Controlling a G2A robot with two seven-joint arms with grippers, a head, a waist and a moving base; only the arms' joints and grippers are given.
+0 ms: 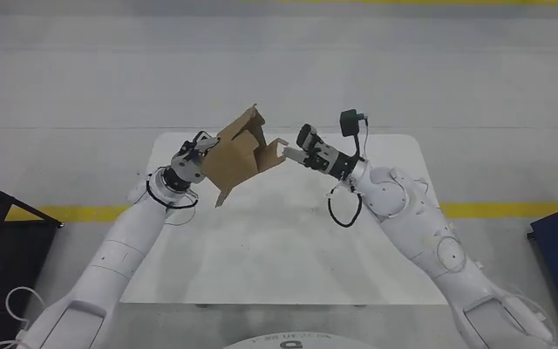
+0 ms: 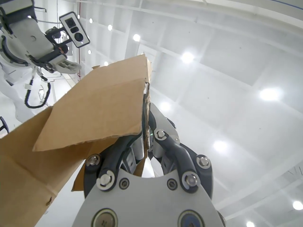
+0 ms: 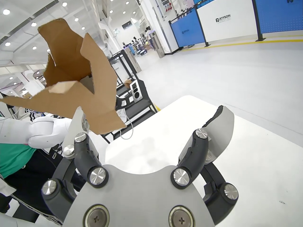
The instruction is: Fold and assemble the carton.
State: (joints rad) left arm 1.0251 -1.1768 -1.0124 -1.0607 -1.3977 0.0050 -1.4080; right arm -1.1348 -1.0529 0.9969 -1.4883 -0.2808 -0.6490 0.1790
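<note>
One carton [image 1: 234,159] edge in left hand [image 2: 146,124]

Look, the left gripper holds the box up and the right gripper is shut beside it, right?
No: the right gripper is wide open beside it, as the right wrist view shows. The left gripper does hold the box up.

White table [image 1: 288,253], rounded corners, on grey floor [image 1: 279,70] — yellow line [image 1: 488,209] runs either side; tiny dark speck [image 3: 282,202] on top.
</note>
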